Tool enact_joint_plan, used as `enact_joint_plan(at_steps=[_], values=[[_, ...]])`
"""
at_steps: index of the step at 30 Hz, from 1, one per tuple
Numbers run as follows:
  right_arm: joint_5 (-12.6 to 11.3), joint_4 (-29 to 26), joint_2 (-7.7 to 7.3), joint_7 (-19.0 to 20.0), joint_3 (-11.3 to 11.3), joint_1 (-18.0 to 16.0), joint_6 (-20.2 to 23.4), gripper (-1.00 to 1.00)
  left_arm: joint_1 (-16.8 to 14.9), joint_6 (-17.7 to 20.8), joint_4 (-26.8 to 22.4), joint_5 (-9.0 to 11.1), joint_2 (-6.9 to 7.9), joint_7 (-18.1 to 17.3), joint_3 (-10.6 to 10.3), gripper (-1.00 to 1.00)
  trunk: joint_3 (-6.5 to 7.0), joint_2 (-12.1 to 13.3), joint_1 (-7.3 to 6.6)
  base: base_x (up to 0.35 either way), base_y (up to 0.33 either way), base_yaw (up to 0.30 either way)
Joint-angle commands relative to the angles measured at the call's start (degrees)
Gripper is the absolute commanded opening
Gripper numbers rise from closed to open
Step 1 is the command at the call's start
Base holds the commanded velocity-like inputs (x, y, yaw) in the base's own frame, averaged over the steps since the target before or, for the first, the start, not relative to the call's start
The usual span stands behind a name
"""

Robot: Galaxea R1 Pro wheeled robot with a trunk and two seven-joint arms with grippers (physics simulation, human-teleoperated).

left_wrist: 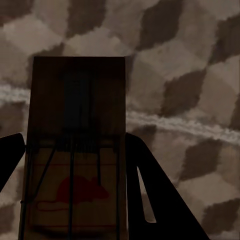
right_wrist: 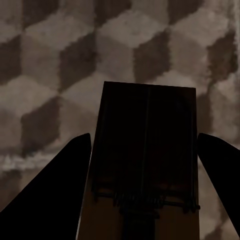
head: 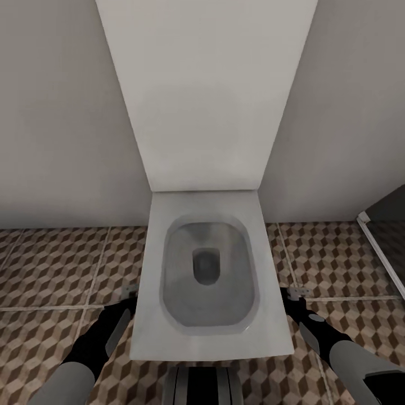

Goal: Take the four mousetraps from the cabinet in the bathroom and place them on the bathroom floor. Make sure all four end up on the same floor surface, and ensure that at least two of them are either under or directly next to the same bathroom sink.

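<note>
Nearest to me, the left gripper [left_wrist: 75, 165] has its fingers [left_wrist: 150, 190] closed on the long sides of a mousetrap [left_wrist: 75, 150], red mouse print and wire spring facing the camera. The right gripper [right_wrist: 145, 165] pinches a second trap [right_wrist: 145, 150] the same way, fingers [right_wrist: 55, 175] flat against its edges. In the head view both arms hang low, the left gripper [head: 128, 297] and right gripper [head: 293, 297] on either side of a white toilet [head: 208, 270], above the cube-pattern floor [head: 56, 264]. I judge these traps light, stiff and thin, a bit slick on the wood; gripping across the narrow width, clear of the spring bar, looks right. Past the toilet stands a plain wall [head: 56, 112]. No sink here, so I'd still need to drive on.
</note>
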Motion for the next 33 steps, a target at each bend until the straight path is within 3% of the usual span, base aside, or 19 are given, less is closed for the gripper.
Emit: enact_joint_plan(at_steps=[1,6,16,21,33], values=[[0.00,0.00,0.00,-0.05,0.03,0.00,-0.11,-1.00,-0.04,-0.76,1.34,-0.18,0.01,0.02,-0.04,-1.00,0.00,0.00,0.00,0.000,0.000,0.000],[0.02,0.00,-0.04,-0.04,0.06,0.00,-0.29,-1.00,-0.41,-2.78,4.39,-0.49,-0.05,0.14,-0.11,-1.00,0.00,0.00,0.00,0.000,0.000,0.000],[0.03,0.00,-0.01,-0.04,0.22,0.00,-0.39,-1.00,-1.13,-7.46,6.02,-0.53,-0.02,-0.42,-0.20,-1.00,0.00,0.00,0.00,0.000,0.000,0.000],[0.03,0.00,-0.07,-0.06,0.27,0.00,-0.40,-1.00,-1.23,-8.97,6.70,-1.65,-0.18,-0.70,-0.26,-1.00,0.00,0.00,0.00,0.000,0.000,0.000],[-0.01,0.00,-0.16,-0.13,0.31,0.07,-0.40,-1.00,-4.52,-16.89,16.85,-4.70,-3.06,-1.73,-2.31,-1.00,0.00,0.00,0.00,0.000,0.000,0.000]])
